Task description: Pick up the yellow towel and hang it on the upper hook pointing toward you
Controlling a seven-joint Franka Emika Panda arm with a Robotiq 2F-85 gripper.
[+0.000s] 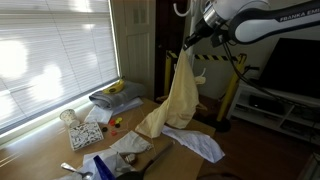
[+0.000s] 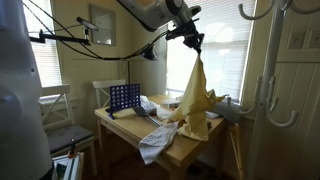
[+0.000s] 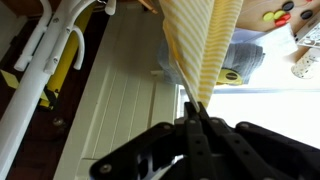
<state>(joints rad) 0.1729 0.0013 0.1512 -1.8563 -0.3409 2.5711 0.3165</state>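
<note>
Fabric of the yellow towel (image 1: 180, 95) hangs in a long drape from the gripper (image 1: 190, 42) in an exterior view. Its top corner is pinched high above the surface (image 1: 40, 150) and its lower end rests there beside a white cloth (image 1: 203, 145). In an exterior view the towel (image 2: 196, 95) drops from the gripper (image 2: 193, 42) onto the surface, with a blue grid game (image 2: 123, 98) on one side and a white hook stand (image 2: 262, 85) standing near on the other. In the wrist view the jaws are clamped on the striped towel (image 3: 205, 50), and white hooks (image 3: 45, 45) show at upper left.
</note>
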